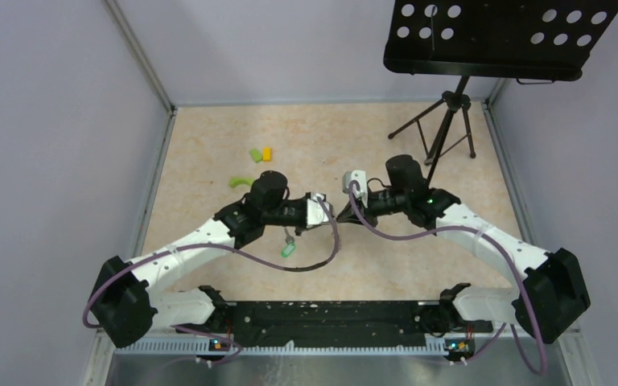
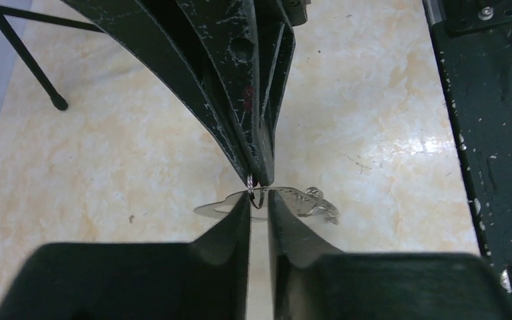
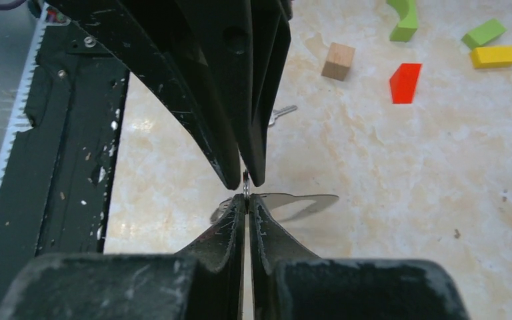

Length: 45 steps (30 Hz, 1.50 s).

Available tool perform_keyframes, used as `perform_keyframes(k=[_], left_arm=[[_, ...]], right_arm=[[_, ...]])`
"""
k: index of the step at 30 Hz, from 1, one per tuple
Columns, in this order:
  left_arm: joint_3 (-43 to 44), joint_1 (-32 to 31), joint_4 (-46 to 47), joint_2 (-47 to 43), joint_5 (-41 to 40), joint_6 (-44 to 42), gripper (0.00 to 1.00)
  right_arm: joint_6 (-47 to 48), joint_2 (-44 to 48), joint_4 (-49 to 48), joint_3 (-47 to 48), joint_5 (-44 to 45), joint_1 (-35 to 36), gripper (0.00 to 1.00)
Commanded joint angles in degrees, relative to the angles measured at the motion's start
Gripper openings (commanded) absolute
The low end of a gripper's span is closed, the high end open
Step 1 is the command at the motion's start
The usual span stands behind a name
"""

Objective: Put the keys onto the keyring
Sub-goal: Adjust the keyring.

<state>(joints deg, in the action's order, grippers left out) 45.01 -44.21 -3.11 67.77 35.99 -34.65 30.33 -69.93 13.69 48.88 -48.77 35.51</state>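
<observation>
My two grippers meet tip to tip above the middle of the table. The keyring (image 2: 257,197), a small silver wire ring, sticks out of my right gripper (image 3: 247,199), which is shut on it. My left gripper (image 2: 259,199) stands a narrow gap apart, with the ring's loop in that gap. A flat silver key (image 2: 307,201) shows beneath both sets of fingertips; what bears it I cannot tell. Another key (image 3: 281,115) lies on the table, and a green-tagged key (image 1: 288,248) shows below the left gripper (image 1: 327,214) in the top view.
Toy blocks lie beyond the arms: a wooden cube (image 3: 339,61), a red wedge (image 3: 405,83), green (image 3: 483,32) and yellow (image 3: 493,57) blocks. A music stand tripod (image 1: 447,121) stands at the back right. A black rail (image 1: 330,318) runs along the near edge.
</observation>
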Motion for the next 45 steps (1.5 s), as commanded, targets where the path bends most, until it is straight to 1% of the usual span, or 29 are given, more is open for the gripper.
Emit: perform_keyframes(k=[1,3,5,6,8,11,13,15,17,22,25,33,37,39,40,41,42,43,45], left_arm=[[3.51,4.10,2.64,-1.29,7.46,1.79,0.27],[3.95,8.51,3.51,-2.49,12.42,3.66,0.39],[4.63,11.44,4.99,-2.82,16.67,5.96,0.49],[5.16,12.46,5.32,-2.63,18.69,7.22,0.52],[5.72,14.05,7.40,-2.07,21.87,10.83,0.56],[5.77,15.49,13.12,-0.80,26.56,18.05,0.57],[6.10,16.17,16.11,0.03,29.18,22.45,0.55],[6.10,16.35,17.77,0.41,31.31,25.22,0.52],[5.64,16.42,18.98,0.44,32.46,26.80,0.48],[3.49,16.40,24.95,0.57,33.00,30.30,0.39],[3.56,16.35,27.28,1.39,33.20,32.18,0.34],[3.39,16.37,28.32,2.60,34.21,33.26,0.22],[3.15,16.29,30.32,3.58,35.06,34.39,0.11],[3.24,16.34,30.85,3.82,35.44,34.39,0.02],[3.28,16.32,30.80,3.75,35.39,34.39,0.00],[3.50,16.34,29.83,3.61,35.02,33.74,0.00],[4.15,16.20,26.90,3.22,34.13,31.23,0.00],[5.16,15.92,22.86,2.79,32.73,27.69,0.00],[8.16,14.94,10.83,2.24,28.93,17.32,0.00]], right_arm=[[-3.91,4.17,-7.22,2.18,3.20,0.51,0.00],[-7.37,5.52,-9.95,2.09,3.05,-0.29,0.00],[-11.80,5.94,-12.65,2.45,0.77,-1.42,0.00],[-14.30,5.80,-14.15,2.64,-0.51,-2.00,0.00],[-19.67,5.29,-17.59,2.93,-3.42,-3.00,0.00],[-26.17,4.08,-22.25,3.31,-6.85,-3.96,0.00],[-28.62,3.65,-24.20,3.48,-7.77,-4.19,0.00],[-30.81,3.57,-26.43,3.23,-8.50,-4.42,0.00],[-33.85,3.42,-28.63,2.69,-9.19,-4.56,0.00],[-36.63,2.86,-31.74,1.71,-10.67,-4.65,0.00],[-37.49,2.28,-32.97,1.25,-11.33,-4.66,0.00],[-38.24,1.34,-34.29,0.62,-11.78,-4.66,0.00],[-38.06,1.11,-34.58,0.28,-11.87,-4.65,0.00],[-37.35,1.18,-34.22,0.13,-11.55,-4.66,0.00],[-36.39,1.32,-33.38,0.20,-11.06,-4.66,0.01],[-34.75,1.60,-31.57,0.55,-10.29,-4.66,0.05],[-32.23,1.99,-29.23,1.12,-9.13,-4.66,0.10],[-28.61,2.61,-26.49,1.73,-7.23,-4.66,0.15],[-22.59,4.03,-20.65,2.63,-4.62,-4.63,0.24]])
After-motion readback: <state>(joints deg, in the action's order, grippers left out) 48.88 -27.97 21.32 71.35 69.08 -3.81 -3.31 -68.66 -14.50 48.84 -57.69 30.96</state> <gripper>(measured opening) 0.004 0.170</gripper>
